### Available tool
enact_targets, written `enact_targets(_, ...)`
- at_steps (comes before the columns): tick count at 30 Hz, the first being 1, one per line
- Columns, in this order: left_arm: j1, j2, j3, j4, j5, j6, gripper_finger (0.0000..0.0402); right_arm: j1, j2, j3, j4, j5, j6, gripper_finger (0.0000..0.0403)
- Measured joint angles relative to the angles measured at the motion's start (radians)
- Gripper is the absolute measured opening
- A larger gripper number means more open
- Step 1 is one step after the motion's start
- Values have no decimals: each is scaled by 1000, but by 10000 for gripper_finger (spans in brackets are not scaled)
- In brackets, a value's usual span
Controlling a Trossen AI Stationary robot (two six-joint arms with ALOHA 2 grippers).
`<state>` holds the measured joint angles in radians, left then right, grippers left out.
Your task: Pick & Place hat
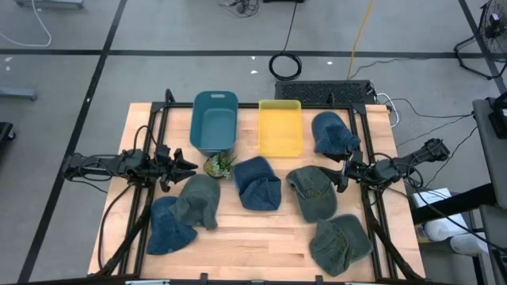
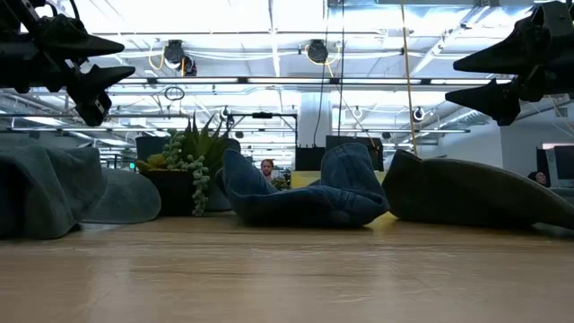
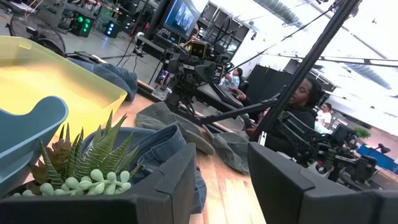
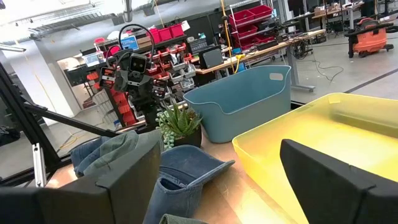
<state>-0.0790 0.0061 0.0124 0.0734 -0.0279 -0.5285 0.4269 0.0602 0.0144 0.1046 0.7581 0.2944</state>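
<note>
Hovering above the wooden table (image 1: pixel 261 229) at its left edge, left gripper (image 1: pixel 190 165) with fingers spread apart and holding nothing, aimed toward the small potted plant (image 1: pixel 219 164) just ahead of it. Hanging over the right side of the table, right gripper (image 1: pixel 339 176) likewise parted and empty, pointing inward toward the olive hat (image 1: pixel 311 192) lying close beneath it. Scattered across the tabletop, six hats: a blue one (image 1: pixel 257 183) in the middle, just beside the plant; a grey-green one (image 1: pixel 200 201) left of it, overlapping a blue one (image 1: pixel 168 227) nearer the front left corner; the olive hat right of the middle; another olive one (image 1: pixel 339 244) at the front right; and a blue one (image 1: pixel 333 133) at the back right, next to the yellow bin (image 1: pixel 280 127). Standing side by side at the back of the table, a teal bin (image 1: pixel 214 119) and the yellow bin, both without any hat inside. Seen from table height, both grippers well above the surface, no hat touched by either.
</note>
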Motion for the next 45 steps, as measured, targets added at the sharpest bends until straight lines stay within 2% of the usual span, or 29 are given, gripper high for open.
enact_targets(21, 0, 0, 0, -1, 0, 49, 153, 0, 0, 0, 0, 0, 0, 320)
enact_targets(24, 0, 0, 0, -1, -7, 19, 168, 0, 0, 0, 0, 0, 0, 320)
enact_targets(28, 0, 0, 23, -6, -7, 12, 216, 0, 0, 0, 0, 0, 0, 320)
enact_targets(32, 0, 12, 90, -67, -6, 70, 262, 0, 0, 0, 0, 0, 0, 320)
enact_targets(36, 0, 61, 203, -159, -8, 146, 292, 0, 0, 0, 0, 0, 0, 320)
enact_targets(45, 0, 243, 462, -273, -21, 194, 306, 0, 0, 0, 0, 0, 0, 320)
